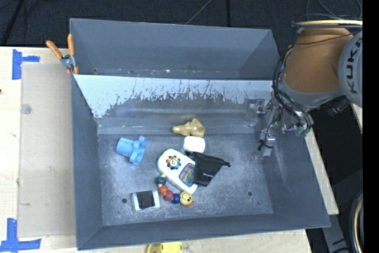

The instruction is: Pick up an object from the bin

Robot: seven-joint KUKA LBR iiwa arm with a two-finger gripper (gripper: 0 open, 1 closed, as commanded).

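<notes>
Black piece (207,170), flat, matte and angular, is the loose thing nearest the gripper (265,147), and it lies at the right edge of the small cluster in the middle of the bin (177,98) floor. And the gripper is not over it! It hangs well apart to the right, above bare grey metal where the floor meets the bin's right-hand slope. Whether it is open or closed, I cannot tell from this angle.

Room to move? Plenty: a clear stretch of scuffed, speckled floor separates the black piece from the right wall, and the front and back of the floor lie open too.

Touching the black piece on its left is a rounded white toy (176,166) with a ring of coloured dots on its face. Just behind sits a smooth white block (194,144), and beyond that a lumpy tan figure (189,127) near the back slope. A chunky blue plastic part (129,149) stands off to the left. In front, a string of red, blue and yellow beads (172,192) lies beside a small pale-edged piece with a dark middle (145,200).
</notes>
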